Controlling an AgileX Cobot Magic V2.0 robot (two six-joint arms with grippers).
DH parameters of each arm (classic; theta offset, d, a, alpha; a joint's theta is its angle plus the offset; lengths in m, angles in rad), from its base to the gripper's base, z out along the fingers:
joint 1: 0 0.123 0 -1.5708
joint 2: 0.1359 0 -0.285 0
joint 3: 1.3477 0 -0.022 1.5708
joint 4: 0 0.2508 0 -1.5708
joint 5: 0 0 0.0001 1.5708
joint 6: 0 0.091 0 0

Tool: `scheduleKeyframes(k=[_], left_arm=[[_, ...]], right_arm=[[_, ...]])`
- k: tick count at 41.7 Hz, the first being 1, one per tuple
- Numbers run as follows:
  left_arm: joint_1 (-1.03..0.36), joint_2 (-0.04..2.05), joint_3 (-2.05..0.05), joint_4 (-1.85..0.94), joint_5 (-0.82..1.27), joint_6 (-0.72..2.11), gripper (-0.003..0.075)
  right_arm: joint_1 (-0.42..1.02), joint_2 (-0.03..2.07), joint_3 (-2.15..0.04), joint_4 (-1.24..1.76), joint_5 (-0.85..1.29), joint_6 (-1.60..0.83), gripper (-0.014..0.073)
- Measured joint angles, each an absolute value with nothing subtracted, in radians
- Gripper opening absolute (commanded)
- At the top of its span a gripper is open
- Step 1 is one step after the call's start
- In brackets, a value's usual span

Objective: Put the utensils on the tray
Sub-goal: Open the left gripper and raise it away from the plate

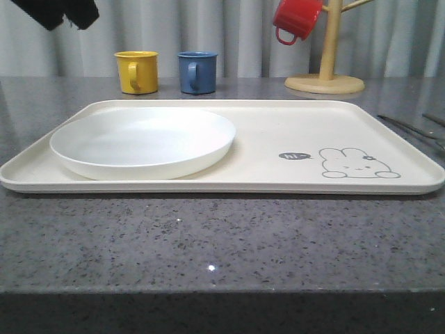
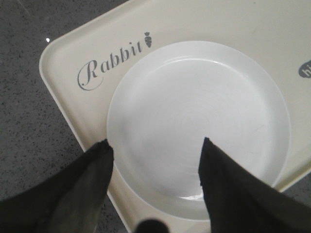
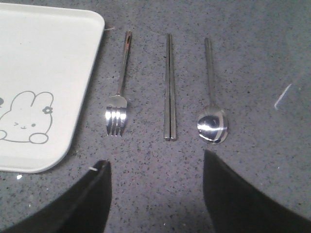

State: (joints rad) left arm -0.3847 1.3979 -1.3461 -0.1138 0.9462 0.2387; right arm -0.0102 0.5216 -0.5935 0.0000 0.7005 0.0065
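Observation:
The cream-white tray with its rabbit drawing lies across the middle of the table. To its right, on the grey stone, lie the utensils side by side: a silver fork, a pair of chopsticks and a spoon, all off the tray; thin ends of them show as utensils at the right edge of the front view. My right gripper hovers open above the bare table just short of the cutlery. My left gripper hangs open over the white plate, holding nothing.
A round white plate takes up the tray's left half. Behind the tray stand a yellow mug and a blue mug. A wooden mug tree at the back right carries a red mug.

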Motion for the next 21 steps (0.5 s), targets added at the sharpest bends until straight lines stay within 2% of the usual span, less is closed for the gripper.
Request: scheduleKeyframes(k=[11, 21], left_arm=[[-0.567, 1.141, -1.163, -0.010, 0.882, 0.097, 0.0401], [-0.589, 0.943, -0.962, -0.008, 0.856, 0.052, 0.0401]], right_arm=[[-0.010, 0.522, -0.593, 0.000, 0.700, 0.006, 0.0445], [-0.010, 0.522, -0.593, 0.000, 0.700, 0.006, 0.0445]])
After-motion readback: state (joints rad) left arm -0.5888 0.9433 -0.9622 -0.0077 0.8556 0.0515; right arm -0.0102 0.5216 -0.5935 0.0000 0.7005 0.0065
